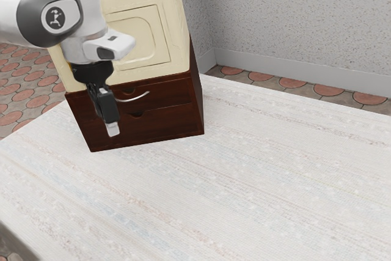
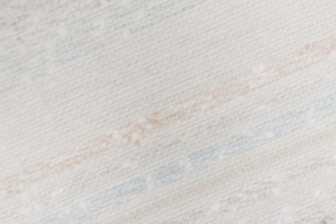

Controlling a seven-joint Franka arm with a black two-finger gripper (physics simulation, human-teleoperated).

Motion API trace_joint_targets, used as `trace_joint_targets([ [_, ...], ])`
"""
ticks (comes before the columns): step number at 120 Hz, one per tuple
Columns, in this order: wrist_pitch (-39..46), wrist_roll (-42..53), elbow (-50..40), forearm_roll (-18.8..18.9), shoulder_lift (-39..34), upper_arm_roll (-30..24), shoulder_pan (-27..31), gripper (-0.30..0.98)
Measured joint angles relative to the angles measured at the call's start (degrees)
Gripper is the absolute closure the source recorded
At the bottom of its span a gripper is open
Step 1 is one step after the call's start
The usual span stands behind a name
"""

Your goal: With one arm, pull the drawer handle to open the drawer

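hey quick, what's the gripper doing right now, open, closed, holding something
Gripper: can't tell whether it's open or closed; its tip appears lower than the curved handle in the exterior view.

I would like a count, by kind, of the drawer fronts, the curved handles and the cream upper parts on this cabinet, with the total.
Drawer fronts: 2
Curved handle: 1
Cream upper part: 1
Total: 4

Bright, diffuse light falls over the pale table [image 1: 256,175] in front of the hand [image 1: 112,130]. Beyond the hand, the dark drawer fronts [image 1: 168,120] carry a dull reddish sheen, and the curved handle [image 1: 138,98] beside it catches a light gleam. Beneath the hand, the wrist view is evenly lit, washed-out and low in contrast.
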Motion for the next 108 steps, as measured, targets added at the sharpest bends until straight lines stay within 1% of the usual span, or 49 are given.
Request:
trace_joint_targets([
  [14,2.8,4.5,0.0,-0.4,0.0,-1.0,1.3,0.00],
  [34,4.8,9.4,-1.6,-0.2,-0.5,-0.2,-1.3,0.00],
  [45,8.0,11.5,-7.9,1.3,-4.0,0.8,-2.5,0.00],
  [52,11.3,12.8,-11.2,2.8,-5.3,1.6,-1.0,0.00],
  [61,15.2,14.2,-12.6,5.4,-5.3,1.9,-0.5,0.00],
  [73,19.7,16.3,-12.9,7.1,-4.7,1.9,-0.6,0.00],
  [78,21.5,17.2,-12.9,7.5,-4.0,1.9,-0.5,0.04],
  [92,26.0,19.8,-12.9,7.9,-2.5,2.0,0.9,0.21],
  [108,30.7,23.2,-12.7,8.0,-1.4,2.0,3.4,0.28],
])
